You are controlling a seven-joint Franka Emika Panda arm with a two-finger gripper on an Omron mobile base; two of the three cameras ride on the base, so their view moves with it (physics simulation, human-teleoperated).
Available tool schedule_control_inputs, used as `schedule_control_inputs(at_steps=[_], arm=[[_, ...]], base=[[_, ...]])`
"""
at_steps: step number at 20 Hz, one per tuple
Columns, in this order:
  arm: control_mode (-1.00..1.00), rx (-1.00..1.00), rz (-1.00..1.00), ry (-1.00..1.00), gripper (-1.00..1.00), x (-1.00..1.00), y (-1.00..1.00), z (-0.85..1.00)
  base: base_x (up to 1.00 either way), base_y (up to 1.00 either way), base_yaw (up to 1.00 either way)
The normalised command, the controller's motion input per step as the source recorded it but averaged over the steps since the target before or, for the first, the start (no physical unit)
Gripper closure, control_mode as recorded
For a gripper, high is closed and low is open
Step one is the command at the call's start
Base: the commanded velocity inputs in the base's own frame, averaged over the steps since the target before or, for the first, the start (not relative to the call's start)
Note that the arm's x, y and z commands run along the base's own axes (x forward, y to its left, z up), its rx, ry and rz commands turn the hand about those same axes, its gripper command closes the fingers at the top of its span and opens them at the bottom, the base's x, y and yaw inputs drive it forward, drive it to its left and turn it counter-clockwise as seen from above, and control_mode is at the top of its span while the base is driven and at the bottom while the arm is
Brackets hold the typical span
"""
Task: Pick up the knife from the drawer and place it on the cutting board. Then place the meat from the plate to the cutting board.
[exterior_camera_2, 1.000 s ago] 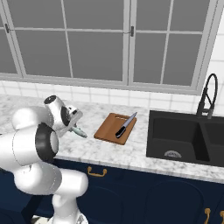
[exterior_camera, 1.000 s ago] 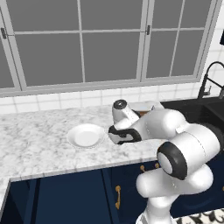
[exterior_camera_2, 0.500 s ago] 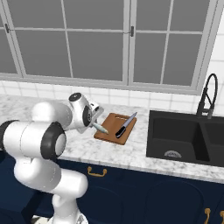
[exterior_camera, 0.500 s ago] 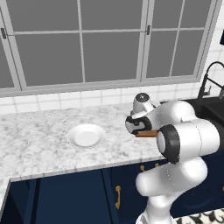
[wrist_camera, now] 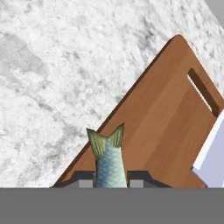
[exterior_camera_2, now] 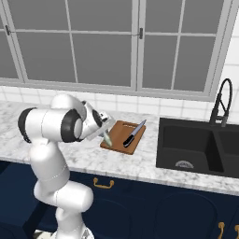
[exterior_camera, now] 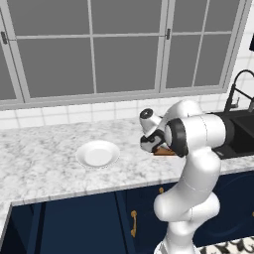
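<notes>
**Over the board's near edge: fish held in the gripper**

From the left base view, the round plain white plate (exterior_camera: pixel 97 154) sits bare on the grey-white marble counter (exterior_camera: pixel 39 168), towards its front edge and well apart from the arm. The white arm's hand reaches over the counter to the right of the plate, and just a brown corner of the reddish-brown wooden cutting board (exterior_camera: pixel 162 151) peeks from behind it. The black faucet (exterior_camera: pixel 234 89) and dark sink stand at the counter's right end.

From the right base view, the whole cutting board (exterior_camera_2: pixel 124 136) shows, lying on the counter left of the black sink (exterior_camera_2: pixel 196 148). The kitchen knife with silver-grey blade and black handle (exterior_camera_2: pixel 134 133) lies diagonally on the board's right half, blade pointing to the back. The gripper (exterior_camera_2: pixel 105 135) hangs at the board's front left corner with the slender grey-blue fish (exterior_camera_2: pixel 107 138) pointing down from it, its lower end just above or at the board's edge; contact cannot be told. Navy cabinet fronts with brass handles (exterior_camera_2: pixel 103 183) run below the counter.

From the hand view, the fish's greenish forked tail (wrist_camera: pixel 106 141) and scaled body rise between the two dark fingertips (wrist_camera: pixel 83 176), which press narrow on its sides. Behind it lies the board's long edge, with the handle slot (wrist_camera: pixel 203 92) at the far short end.
</notes>
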Motion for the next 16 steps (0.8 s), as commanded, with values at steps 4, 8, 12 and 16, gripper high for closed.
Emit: schedule_control_inputs(at_steps=[4, 8, 12, 16], arm=[[-1.0, 0.02, -0.11, 0.0, 1.0, 0.09, -0.48, -0.03], [-1.0, 0.03, 0.0, -0.08, 1.0, 0.0, -0.69, 0.01], [-1.0, 0.08, 0.14, -0.02, 1.0, 0.39, -0.79, 0.28], [-1.0, 0.0, 0.05, 0.0, 1.0, 0.89, -0.14, 0.24]], base=[[0.0, 0.0, 0.0], [0.0, 0.0, 0.0], [0.0, 0.0, 0.0], [0.0, 0.0, 0.0]])
